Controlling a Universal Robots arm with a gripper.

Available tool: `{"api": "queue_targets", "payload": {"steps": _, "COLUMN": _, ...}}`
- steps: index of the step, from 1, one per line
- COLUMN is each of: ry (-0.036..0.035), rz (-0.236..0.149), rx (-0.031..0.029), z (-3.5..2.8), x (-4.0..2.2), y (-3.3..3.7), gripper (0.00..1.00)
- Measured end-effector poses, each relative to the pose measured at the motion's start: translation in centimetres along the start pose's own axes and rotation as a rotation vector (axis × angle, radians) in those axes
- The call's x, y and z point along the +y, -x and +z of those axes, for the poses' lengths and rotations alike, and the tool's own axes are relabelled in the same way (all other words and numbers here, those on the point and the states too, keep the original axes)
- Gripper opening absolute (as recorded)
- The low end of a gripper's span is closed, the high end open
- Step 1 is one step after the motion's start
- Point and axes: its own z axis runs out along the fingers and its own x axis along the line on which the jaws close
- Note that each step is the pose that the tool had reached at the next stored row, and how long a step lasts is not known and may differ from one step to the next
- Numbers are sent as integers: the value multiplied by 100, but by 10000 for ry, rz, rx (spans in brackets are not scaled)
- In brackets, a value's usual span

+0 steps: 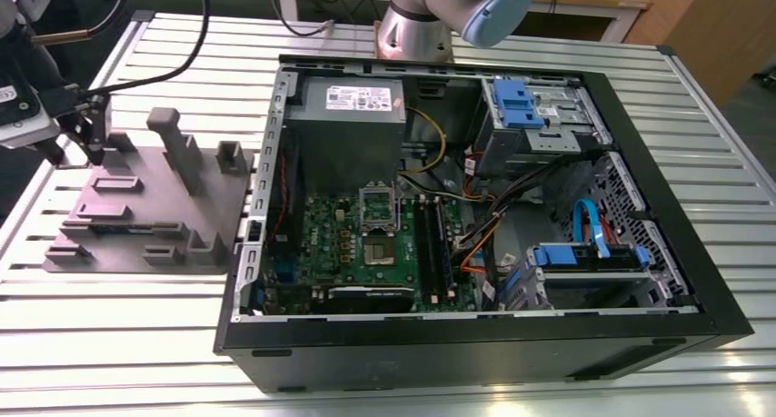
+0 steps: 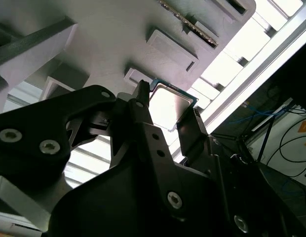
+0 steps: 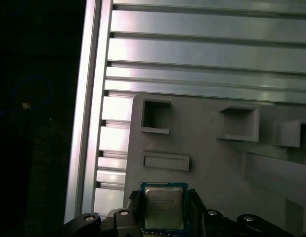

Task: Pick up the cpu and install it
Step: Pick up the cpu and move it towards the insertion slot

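Gripper point(image 3: 164, 198) — fingers closed against the cpu point(image 3: 164, 210) — above the grey plate point(image 1: 145, 213), at the exterior view's left.

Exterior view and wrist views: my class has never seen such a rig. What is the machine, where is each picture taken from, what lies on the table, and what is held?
The machine is a single robot arm ending in a gripper, a two-fingered clamp. The exterior view comes from a camera off the arm and takes in the whole scene. The two wrist views come from cameras riding near its wrist. On the slatted metal table lie a grey moulded plate and an open computer case. In both wrist views the fingers clamp opposite sides of the cpu, a small square chip, at the plate.
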Motion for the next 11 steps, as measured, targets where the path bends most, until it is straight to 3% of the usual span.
{"api": "queue_targets", "payload": {"steps": 11, "ry": -2, "rz": 0, "rx": 4, "z": -25, "x": 1, "y": -1, "gripper": 47}}
